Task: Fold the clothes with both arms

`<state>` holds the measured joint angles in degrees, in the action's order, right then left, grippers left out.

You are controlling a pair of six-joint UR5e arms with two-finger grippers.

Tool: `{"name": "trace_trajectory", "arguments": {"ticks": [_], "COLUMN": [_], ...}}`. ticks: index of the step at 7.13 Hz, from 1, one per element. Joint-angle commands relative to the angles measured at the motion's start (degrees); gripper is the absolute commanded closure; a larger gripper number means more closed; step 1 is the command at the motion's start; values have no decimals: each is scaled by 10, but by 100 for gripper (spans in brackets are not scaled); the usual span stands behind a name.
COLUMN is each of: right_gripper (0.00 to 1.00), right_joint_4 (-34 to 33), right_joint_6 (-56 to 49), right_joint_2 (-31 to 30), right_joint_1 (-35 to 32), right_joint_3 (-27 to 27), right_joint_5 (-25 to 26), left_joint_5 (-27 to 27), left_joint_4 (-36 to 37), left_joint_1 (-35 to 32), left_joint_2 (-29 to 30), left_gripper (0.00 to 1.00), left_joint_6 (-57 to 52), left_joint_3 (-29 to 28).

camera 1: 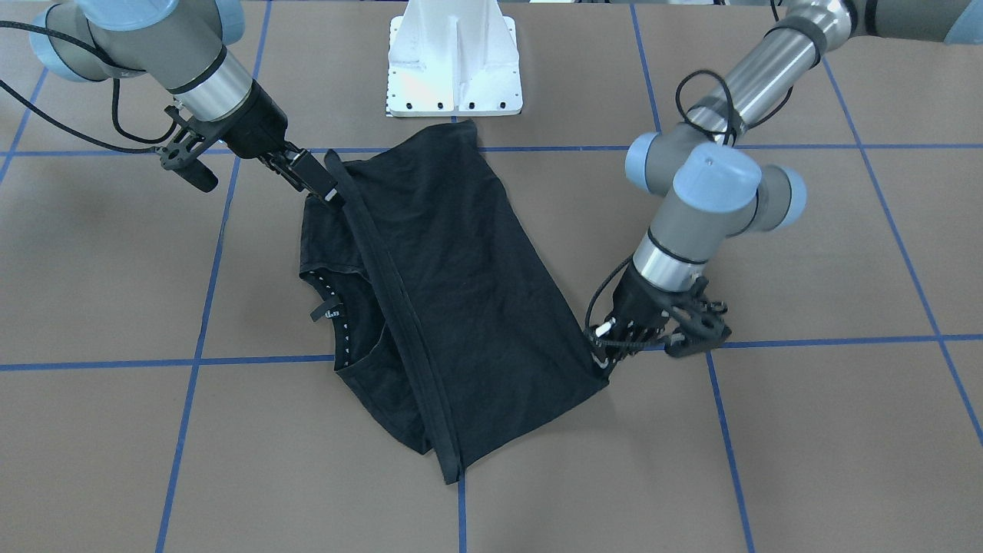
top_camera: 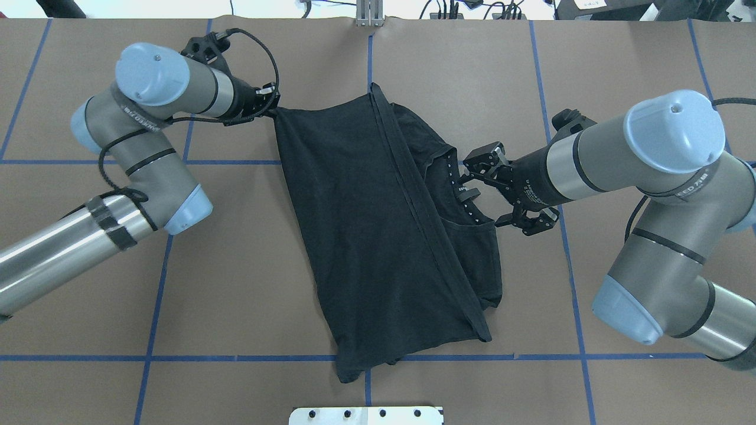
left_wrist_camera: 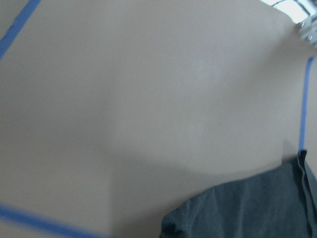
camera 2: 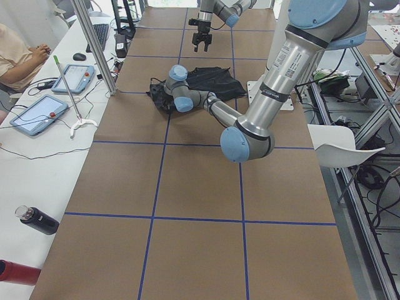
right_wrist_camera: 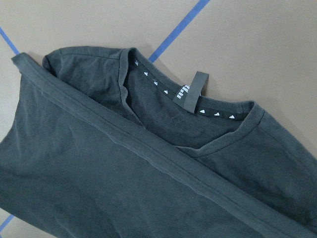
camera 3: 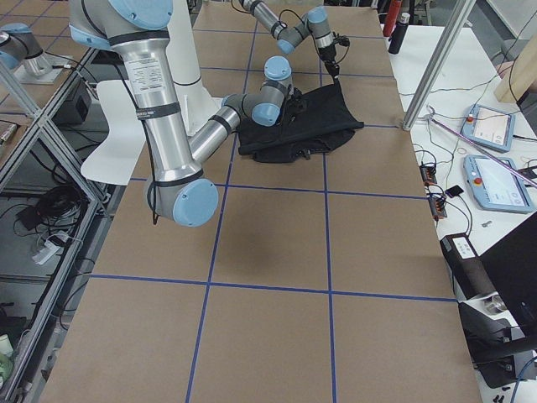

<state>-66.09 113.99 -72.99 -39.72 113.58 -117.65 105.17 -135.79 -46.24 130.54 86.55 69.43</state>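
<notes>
- The shirt (top_camera: 354, 224) lies mid-worktop (top_camera: 236, 283) between the two arms. It is doubled over itself, so its hem band (top_camera: 413, 200) runs slantwise across it.
- The collar (right_wrist_camera: 198, 106) and one shoulder are uncovered beyond the hem band, on the right arm's side.
- The left gripper (top_camera: 269, 106) is low and clenched on the top layer's corner on the side away from the robot. The cloth draws taut to that point, probably to keep the layer spread.
- The right gripper (top_camera: 487, 190) has its jaws apart and holds nothing. It hangs over the collar area, and the side view shows it well clear of the cloth. It looks placed to pick its next grasp.
- Judgement: the fold is skewed and wants squaring. Further pull from the left could drag the layer.
</notes>
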Motion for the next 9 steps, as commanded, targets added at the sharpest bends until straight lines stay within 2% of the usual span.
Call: {"name": "trace_trajectory", "arguments": {"ticks": [1,2,3,4,5,6,7,8,9], "right_gripper": [0,0,0,0,0,0,0,0,0], "right_joint_4": [0,0,0,0,0,1,0,0,3], "right_joint_6": [0,0,0,0,0,0,0,3,0], "right_joint_2": [1,1,1,1,5,9,11,31,42], "right_joint_1": [-3,-4,-4,-7,-8,-8,-4,-3,8], "right_joint_3": [2,2,2,0,-5,-5,-9,-26,-38], "right_joint_5": [-1,-1,-1,0,9,41,65,67,69], "left_joint_5": [-27,-43,-48,-48,-48,-45,-44,-38,11], "left_joint_4": [-65,-72,-108,-109,-109,-108,-106,-101,-78], "left_joint_1": [-10,-10,-10,-10,-11,-17,-27,-38,-51], "left_joint_2": [133,192,209,209,208,205,192,129,65], "left_gripper": [100,100,100,100,68,45,39,41,41], "left_joint_6": [-2,-11,-17,-25,-44,-53,-57,-58,-59], "left_joint_3": [-173,-246,-286,-290,-289,-285,-268,-191,-108]}}
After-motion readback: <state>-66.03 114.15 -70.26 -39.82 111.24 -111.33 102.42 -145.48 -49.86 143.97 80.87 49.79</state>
